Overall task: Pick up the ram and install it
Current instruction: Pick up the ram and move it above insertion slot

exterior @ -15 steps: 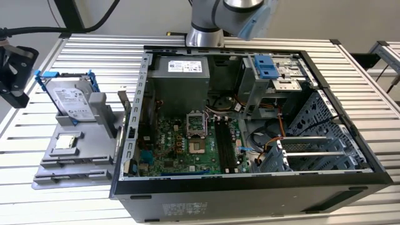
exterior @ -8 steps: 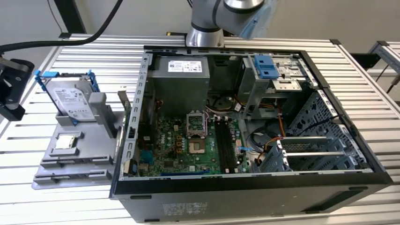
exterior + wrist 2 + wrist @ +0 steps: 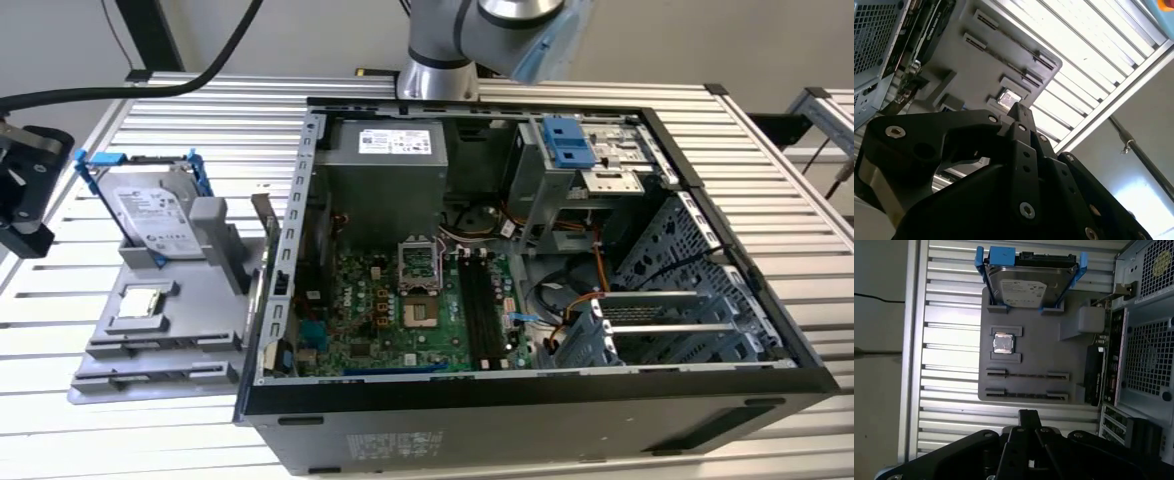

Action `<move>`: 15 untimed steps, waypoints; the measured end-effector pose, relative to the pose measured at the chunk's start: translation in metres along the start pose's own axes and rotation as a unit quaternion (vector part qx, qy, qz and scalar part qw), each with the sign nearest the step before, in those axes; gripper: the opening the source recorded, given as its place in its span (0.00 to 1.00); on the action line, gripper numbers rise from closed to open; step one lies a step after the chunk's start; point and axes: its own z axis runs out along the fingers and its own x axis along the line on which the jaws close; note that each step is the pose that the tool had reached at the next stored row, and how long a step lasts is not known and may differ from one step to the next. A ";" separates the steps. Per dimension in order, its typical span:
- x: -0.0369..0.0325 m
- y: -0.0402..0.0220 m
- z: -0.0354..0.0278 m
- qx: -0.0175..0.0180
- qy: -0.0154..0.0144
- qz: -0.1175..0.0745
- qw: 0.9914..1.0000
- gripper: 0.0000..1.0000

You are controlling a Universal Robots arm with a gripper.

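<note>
Exterior view's left edge has the gripper [image 3: 27,235] over the counter [image 3: 134,430], beside the grey tray [image 3: 200,330] and well apart from the open case [image 3: 534,395]. In both wrist views its fingertips [image 3: 1027,415] sit narrow, pressed together. Where the ram lies I cannot tell.

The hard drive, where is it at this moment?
On the exterior view's left, the hard drive stands at the far end of the grey tray, beside the open case and beyond the square chip.
</note>
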 end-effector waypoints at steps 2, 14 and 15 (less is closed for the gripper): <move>0.0000 0.0000 0.0000 0.000 0.000 0.000 1.000 0.00; 0.0000 0.0000 0.0000 -0.001 0.003 -0.056 0.998 0.00; 0.0000 0.0000 0.0000 -0.001 0.003 -0.065 0.998 0.00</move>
